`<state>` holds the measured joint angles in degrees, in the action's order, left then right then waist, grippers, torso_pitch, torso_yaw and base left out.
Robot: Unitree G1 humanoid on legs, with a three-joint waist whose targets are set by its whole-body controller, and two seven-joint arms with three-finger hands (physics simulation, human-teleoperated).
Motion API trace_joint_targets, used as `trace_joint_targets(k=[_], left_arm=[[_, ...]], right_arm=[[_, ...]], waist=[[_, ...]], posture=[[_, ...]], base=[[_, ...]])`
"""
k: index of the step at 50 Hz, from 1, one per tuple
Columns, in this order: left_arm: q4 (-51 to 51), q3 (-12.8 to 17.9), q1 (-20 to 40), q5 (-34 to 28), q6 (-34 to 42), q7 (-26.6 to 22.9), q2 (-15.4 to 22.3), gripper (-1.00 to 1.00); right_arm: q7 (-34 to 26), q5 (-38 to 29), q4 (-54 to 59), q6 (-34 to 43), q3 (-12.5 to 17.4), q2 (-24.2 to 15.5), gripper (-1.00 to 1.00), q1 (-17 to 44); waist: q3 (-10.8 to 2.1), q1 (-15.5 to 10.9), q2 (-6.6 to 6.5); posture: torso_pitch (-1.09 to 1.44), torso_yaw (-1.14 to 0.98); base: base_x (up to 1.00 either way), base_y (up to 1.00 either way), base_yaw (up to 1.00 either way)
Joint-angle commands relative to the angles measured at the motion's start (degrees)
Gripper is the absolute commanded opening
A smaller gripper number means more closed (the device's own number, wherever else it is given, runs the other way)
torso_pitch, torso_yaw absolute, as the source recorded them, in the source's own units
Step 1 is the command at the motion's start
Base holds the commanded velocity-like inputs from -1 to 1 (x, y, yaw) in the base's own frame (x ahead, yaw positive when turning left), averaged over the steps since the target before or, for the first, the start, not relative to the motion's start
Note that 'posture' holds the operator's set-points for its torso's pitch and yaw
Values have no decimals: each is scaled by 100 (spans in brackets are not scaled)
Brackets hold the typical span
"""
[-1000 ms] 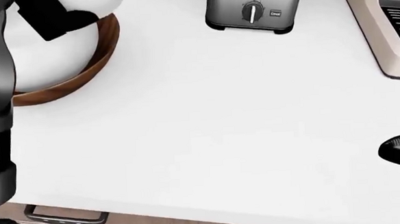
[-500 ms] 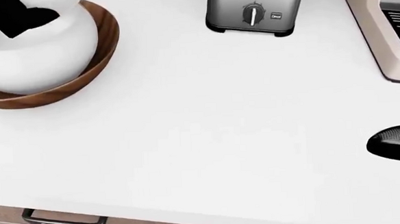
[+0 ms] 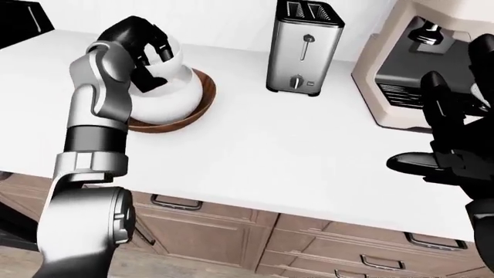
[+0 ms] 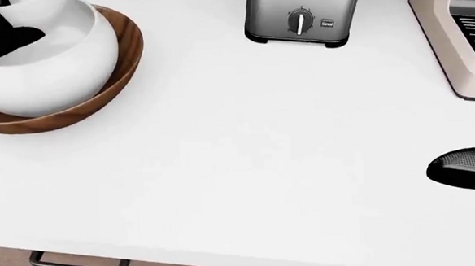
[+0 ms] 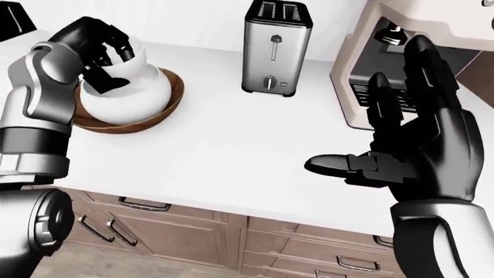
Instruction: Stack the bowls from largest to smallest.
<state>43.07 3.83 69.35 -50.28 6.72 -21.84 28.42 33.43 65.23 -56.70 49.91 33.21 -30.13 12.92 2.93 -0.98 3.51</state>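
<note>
Progress: we judge the stack mostly built, since the round white ceramic bowl (image 4: 42,70) already sits inside the wide shallow brown wooden bowl (image 4: 120,60), larger below and smaller above.
Left to do: as far as we can see, only letting go and drawing the hand back; the third bowl, small and white, is at the left hand, on top of the larger white bowl.
Left hand: our black three-finger left hand (image 3: 146,49) is curled over the small white bowl's rim, fingers hooked inside it and closed round the wall, so we read it as holding that bowl.
Right hand: our black right hand (image 5: 409,139) is spread wide and holds nothing, palm turned inward, hovering over the white surface (image 4: 263,144).
Where the bowls are: all three are at the left hand, and well apart from the right hand, off to its left in the eye views.
Bowls counted: three, two white and one wooden.
Hands counted: two.
Other things counted: one brushed steel two-slot toaster (image 3: 303,49), between the two hands and above them in the left-eye view; one cream coffee machine (image 3: 401,75), just beyond the right hand.
Below the surface: brown wooden drawers (image 3: 231,231) with dark handles.
</note>
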Motion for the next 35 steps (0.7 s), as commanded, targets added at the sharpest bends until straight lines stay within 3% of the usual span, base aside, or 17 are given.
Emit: trace_joint_targets(k=[1, 8, 10, 13, 14, 23, 31, 35], left_arm=[[-269, 76, 276, -67, -120, 93, 100, -100], [-163, 76, 247, -172, -205, 111, 100, -100], [-137, 82, 232, -179, -217, 122, 85, -80], [-139, 72, 160, -205, -236, 93, 75, -74], [-135, 73, 136, -214, -248, 118, 65, -63], [-34, 70, 79, -264, -303, 241, 72, -51], [75, 60, 129, -350, -335, 297, 87, -22], [155, 62, 173, -355, -369, 333, 90, -18]], right_arm=[[73, 44, -63, -140, 68, -106, 100, 109], [126, 96, -69, -168, 51, -141, 100, 96], [105, 60, -73, -187, 27, -120, 100, 76], [53, -11, -65, -201, 13, -80, 100, 47], [34, -43, -60, -207, -4, -63, 100, 44], [-90, -238, -51, -193, -68, 61, 100, 37], [-162, -279, -54, -188, -28, 111, 100, 4], [-158, -261, -52, -179, -7, 110, 100, 11]], waist=[[-157, -2, -21], [-150, 0, -5], [-151, -2, -3], [-153, -4, -3], [-155, -5, -4], [-173, -2, -18], [-183, 2, -27], [-186, 2, -24]], posture=[[0, 0], [0, 0], [0, 0], [0, 0], [0, 0], [0, 0], [0, 0], [0, 0]], base=[[0, 0, 0], [0, 0, 0], [0, 0, 0], [0, 0, 0], [0, 0, 0], [0, 0, 0], [0, 0, 0], [0, 0, 0]])
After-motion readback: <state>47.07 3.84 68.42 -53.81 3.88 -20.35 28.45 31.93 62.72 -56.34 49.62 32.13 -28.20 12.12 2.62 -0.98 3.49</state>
